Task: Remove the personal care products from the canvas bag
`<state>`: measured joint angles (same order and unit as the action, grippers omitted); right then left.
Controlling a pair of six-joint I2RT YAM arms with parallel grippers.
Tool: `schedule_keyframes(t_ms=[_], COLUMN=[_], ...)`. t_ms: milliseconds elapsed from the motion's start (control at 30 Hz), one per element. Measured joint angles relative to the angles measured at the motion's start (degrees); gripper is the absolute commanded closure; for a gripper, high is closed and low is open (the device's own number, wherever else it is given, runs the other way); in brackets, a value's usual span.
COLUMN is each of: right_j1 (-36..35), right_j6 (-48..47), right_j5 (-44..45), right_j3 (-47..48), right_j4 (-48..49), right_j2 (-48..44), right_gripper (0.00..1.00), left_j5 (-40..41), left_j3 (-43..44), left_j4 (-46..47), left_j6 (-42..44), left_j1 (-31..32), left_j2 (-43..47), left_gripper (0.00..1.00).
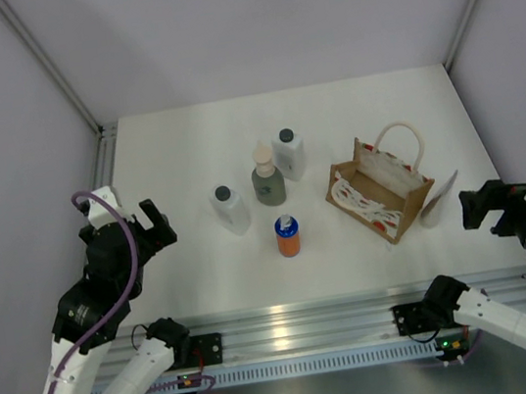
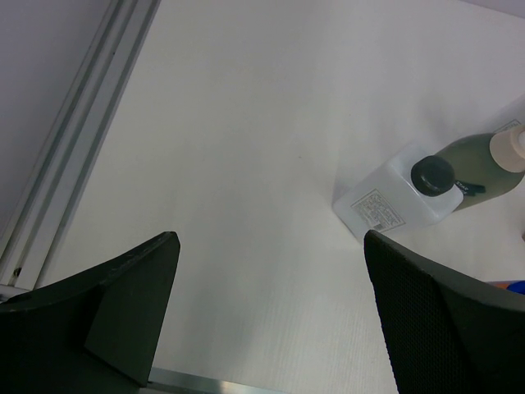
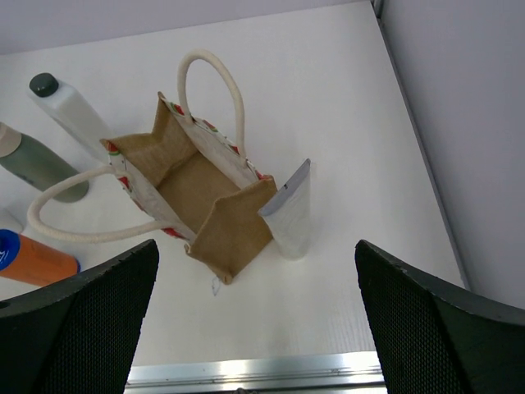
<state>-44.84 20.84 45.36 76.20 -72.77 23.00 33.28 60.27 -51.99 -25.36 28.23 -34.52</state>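
"Where are the bottles?"

"All four stand mid-table, left of the canvas bag, which gapes open and looks empty."

"And the arms?"

"The left gripper and right gripper hang at the side edges, jaws apart and holding nothing. The job looks finished."

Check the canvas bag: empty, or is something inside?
Empty. The right wrist view looks straight into the open canvas bag and shows only its bare brown floor and walls.
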Motion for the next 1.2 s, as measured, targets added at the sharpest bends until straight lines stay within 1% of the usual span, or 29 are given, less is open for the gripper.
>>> schedule_keyframes(t_ms=[300, 600, 1200], right_j1=[0.00, 0.00, 0.00], right_j6=[-0.28, -0.31, -0.31], right_j5=[-0.04, -0.20, -0.20], right_j3=[0.00, -0.02, -0.02], right_j4=[-0.20, -0.26, -0.33], right_j2=[0.42, 4.33, 4.22], right_gripper=[0.01, 0.01, 0.00], left_j5=[0.07, 0.20, 0.24], left_j3=[0.02, 0.92, 1.66], left_j4=[-0.02, -0.17, -0.35], left_j6=[0.26, 0.33, 0.48], left_j1=[0.00, 0.00, 0.00], left_j2=[-0.02, -0.63, -1.01], left_gripper=[0.02, 0.02, 0.02])
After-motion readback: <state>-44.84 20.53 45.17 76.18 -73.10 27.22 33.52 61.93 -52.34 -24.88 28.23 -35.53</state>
